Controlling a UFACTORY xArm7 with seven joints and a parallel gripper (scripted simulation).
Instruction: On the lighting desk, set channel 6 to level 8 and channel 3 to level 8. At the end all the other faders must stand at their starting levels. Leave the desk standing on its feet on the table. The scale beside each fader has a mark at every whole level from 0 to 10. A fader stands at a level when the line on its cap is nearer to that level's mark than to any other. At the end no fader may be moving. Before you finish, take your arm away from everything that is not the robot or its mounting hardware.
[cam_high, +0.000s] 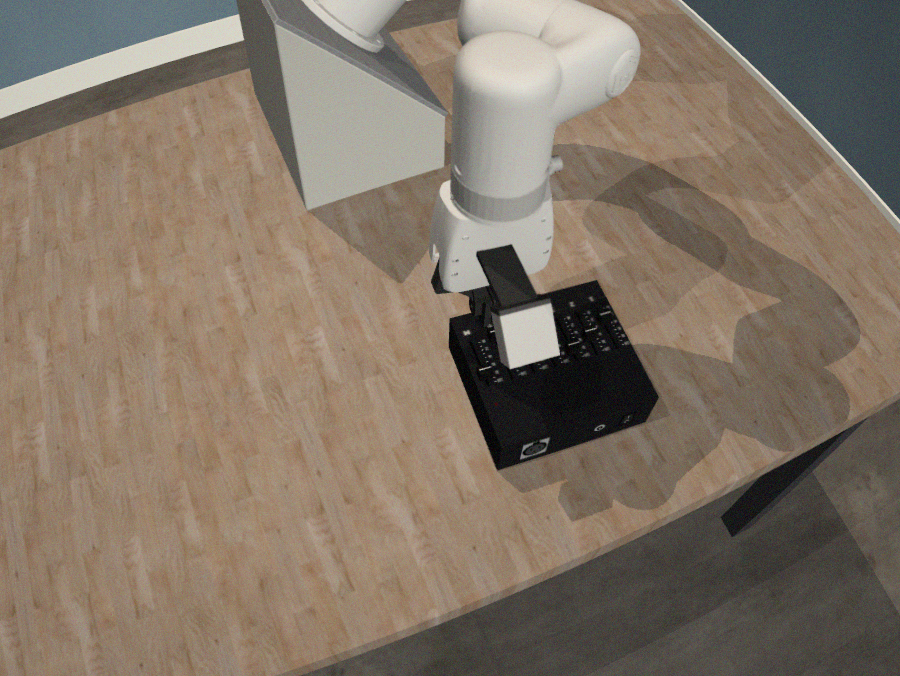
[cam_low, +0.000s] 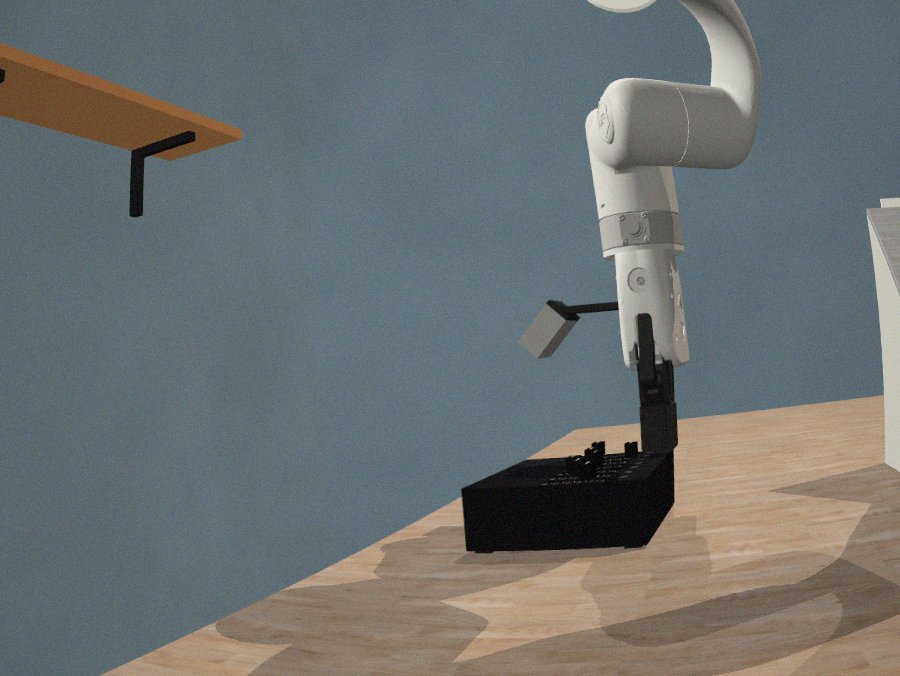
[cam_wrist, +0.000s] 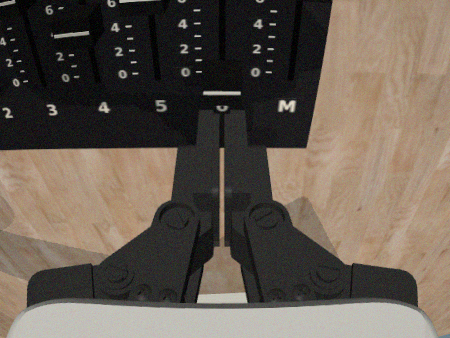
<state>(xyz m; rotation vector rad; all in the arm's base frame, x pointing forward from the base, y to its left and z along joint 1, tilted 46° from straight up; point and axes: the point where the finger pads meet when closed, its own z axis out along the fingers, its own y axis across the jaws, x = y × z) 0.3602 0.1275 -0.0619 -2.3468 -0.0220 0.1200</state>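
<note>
The black lighting desk (cam_high: 552, 378) stands on its feet on the wooden table; it also shows in the exterior view (cam_low: 567, 502). My gripper (cam_wrist: 221, 139) is shut and empty. Its fingertips are low over the desk's end nearest the arm (cam_low: 658, 445), right behind the channel 6 cap (cam_wrist: 221, 92). That cap's white line sits at the bottom end of its slot, by the 0 mark. The channel 3 cap is cut off at the wrist view's left edge.
The robot's white base pedestal (cam_high: 349, 109) stands behind the desk. The wrist camera block (cam_high: 525, 334) hides part of the fader panel. The table's straight edge (cam_high: 727, 502) runs close to the desk's front and right. A wall shelf (cam_low: 109, 109) hangs far off.
</note>
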